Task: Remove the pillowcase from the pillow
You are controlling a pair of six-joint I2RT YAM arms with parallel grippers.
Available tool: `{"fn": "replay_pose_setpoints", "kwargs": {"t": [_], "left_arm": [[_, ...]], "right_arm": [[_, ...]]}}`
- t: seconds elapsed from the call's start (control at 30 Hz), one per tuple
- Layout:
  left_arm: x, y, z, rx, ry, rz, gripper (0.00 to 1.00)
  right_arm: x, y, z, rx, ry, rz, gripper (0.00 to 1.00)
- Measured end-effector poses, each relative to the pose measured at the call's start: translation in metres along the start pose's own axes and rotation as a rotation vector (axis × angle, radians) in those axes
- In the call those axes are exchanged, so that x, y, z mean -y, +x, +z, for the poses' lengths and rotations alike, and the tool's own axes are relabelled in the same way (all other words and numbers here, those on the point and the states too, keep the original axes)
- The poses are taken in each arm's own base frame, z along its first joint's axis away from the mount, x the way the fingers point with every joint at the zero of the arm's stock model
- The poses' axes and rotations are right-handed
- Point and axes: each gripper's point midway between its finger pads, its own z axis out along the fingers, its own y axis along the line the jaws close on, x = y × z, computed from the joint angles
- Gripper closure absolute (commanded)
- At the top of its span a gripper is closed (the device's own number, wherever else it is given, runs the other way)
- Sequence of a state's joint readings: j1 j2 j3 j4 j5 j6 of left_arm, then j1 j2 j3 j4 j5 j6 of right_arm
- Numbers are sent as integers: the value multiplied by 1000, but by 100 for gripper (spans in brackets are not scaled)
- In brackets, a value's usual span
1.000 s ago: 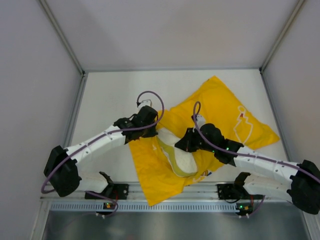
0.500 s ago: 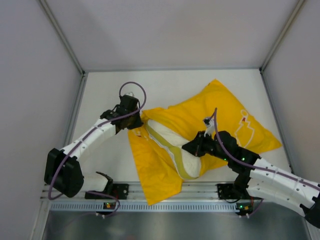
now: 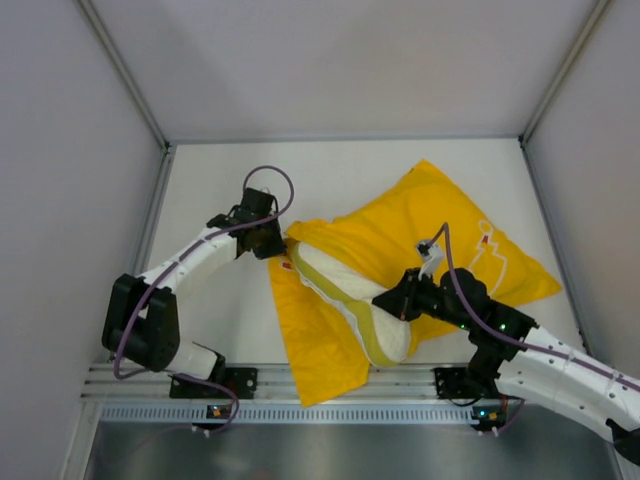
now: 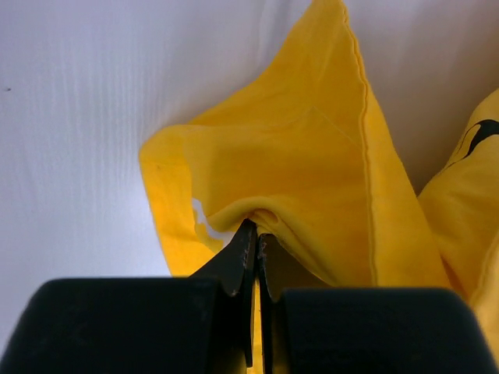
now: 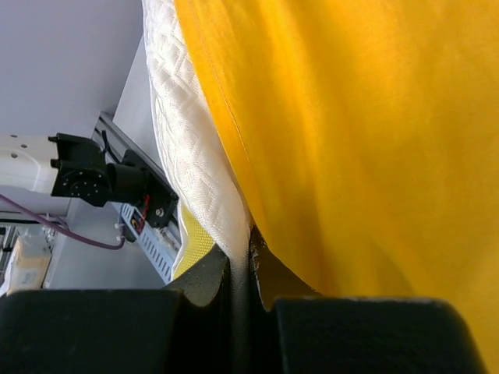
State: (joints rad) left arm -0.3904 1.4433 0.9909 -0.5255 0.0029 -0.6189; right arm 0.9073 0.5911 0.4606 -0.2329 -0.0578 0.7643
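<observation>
Top external only gives the big stuff: yellow pillowcase [image 3: 440, 225] spread on the table [image 3: 220, 180] toward 2 o'clock, cream pillow [image 3: 345, 295] half out of it, poking toward 6. —pillowfan

Wrist cams fill in the grips. The left gripper [image 4: 256, 238] is pinched tight on a case fold at the pillow's 10. The right gripper [image 5: 249, 251] is clamped on the quilted pillow edge at 3, yellow cloth alongside. —yam_ops

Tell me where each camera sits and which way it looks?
Top external: high behind the robot, looking down at the table, pillowcase and pillow; left arm and right arm show.
Left wrist: on the left arm, facing the left gripper pinching pillowcase.
Right wrist: on the right arm, facing the right gripper at the pillow's edge.
All share the pillowcase.
</observation>
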Motion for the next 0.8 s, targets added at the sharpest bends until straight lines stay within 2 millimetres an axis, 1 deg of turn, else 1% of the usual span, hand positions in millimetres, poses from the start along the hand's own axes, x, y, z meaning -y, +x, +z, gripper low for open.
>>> {"fn": "replay_pose_setpoints", "kwargs": {"t": [0.17, 0.27, 0.3, 0.33, 0.37, 0.4, 0.43, 0.5, 0.6, 0.67, 0.73, 0.8], "left_arm": [[10, 1, 13, -45, 55, 9, 100], [23, -8, 12, -47, 107, 8, 100], [29, -12, 10, -45, 129, 9, 97], [34, -17, 8, -38, 148, 11, 84], [40, -22, 5, -29, 170, 17, 42], [44, -27, 4, -14, 185, 24, 26], [47, -34, 2, 10, 195, 21, 16], [44, -42, -1, 41, 188, 6, 1], [34, -52, -14, 112, 153, -13, 1], [26, -55, -29, 163, 130, -16, 1], [19, -58, -55, 233, 121, -20, 1], [18, -62, -84, 307, 145, -23, 1]], "right_arm": [[-4, -1, -4, -12, -4, 4, 100], [-5, -2, -5, -15, -1, 4, 100], [-5, -1, -6, -16, 0, 4, 100], [-4, -1, -6, -17, 2, 4, 100], [-4, -1, -6, -15, 4, 4, 100], [-3, -1, -5, -15, 5, 4, 100], [-3, 0, -5, -21, 9, 4, 100], [1, 5, -5, -40, 24, 3, 100], [9, 13, -2, -80, 54, 2, 100], [11, 16, 0, -93, 63, 2, 100], [12, 18, 2, -102, 68, 2, 100], [13, 19, 4, -107, 70, 3, 100]]}}
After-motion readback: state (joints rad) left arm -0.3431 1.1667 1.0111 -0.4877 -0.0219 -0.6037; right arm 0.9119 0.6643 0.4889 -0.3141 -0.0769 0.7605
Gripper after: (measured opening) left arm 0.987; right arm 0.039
